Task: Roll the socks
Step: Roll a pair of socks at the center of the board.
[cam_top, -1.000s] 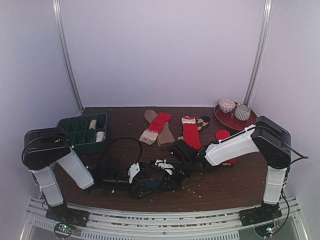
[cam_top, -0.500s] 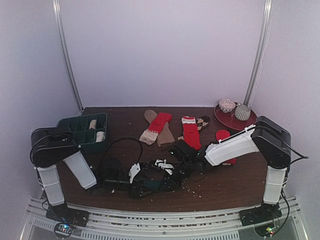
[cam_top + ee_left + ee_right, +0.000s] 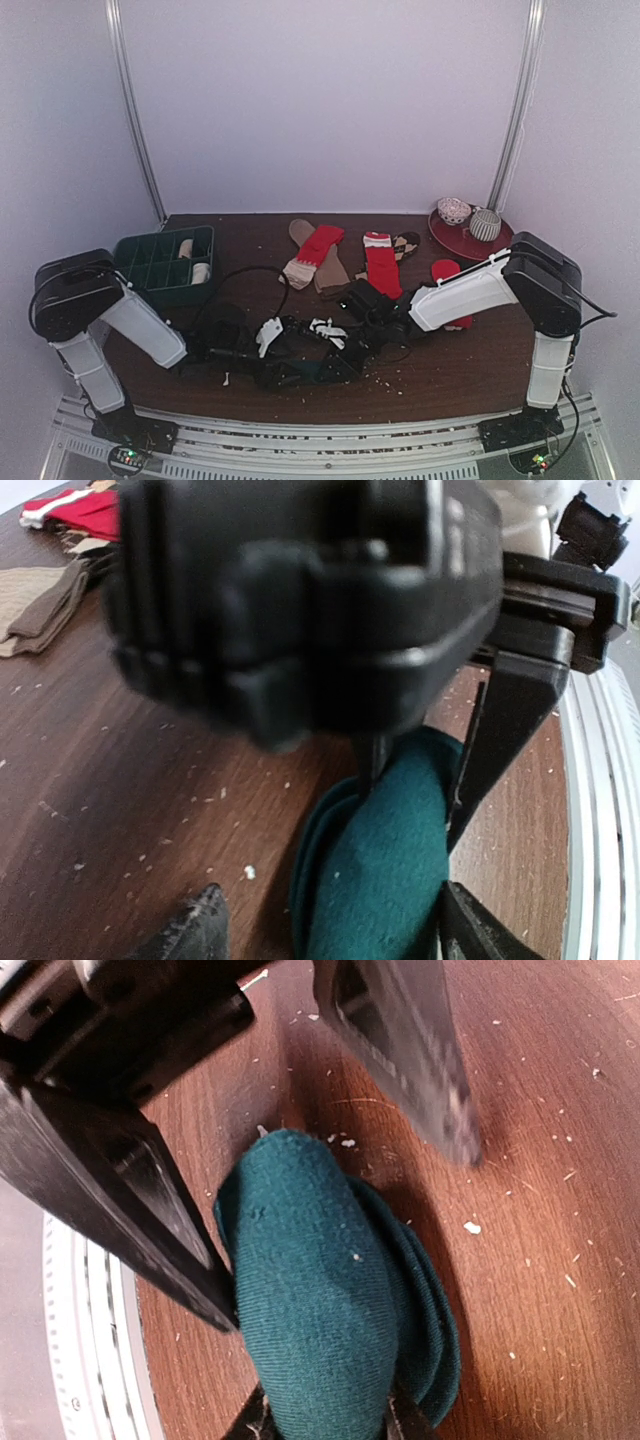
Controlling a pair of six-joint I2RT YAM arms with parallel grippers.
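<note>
Teal sock roll [image 3: 320,1300] lies near the table [image 3: 450,370] front edge, pinched by the right gripper [image 3: 328,1425]. The left gripper [image 3: 330,925] straddles it, jaws apart. It should close squarely so the layers hold tight.

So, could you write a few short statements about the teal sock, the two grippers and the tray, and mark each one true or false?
1. The right gripper is shut on the teal sock. True.
2. The left gripper is shut tight on that sock. False: its jaws stand open around it, and one finger is clear of the fabric.
3. The green tray stands on the right of the table. False: it is at the back left.
4. A red sock lies flat beyond the grippers. True.
</note>
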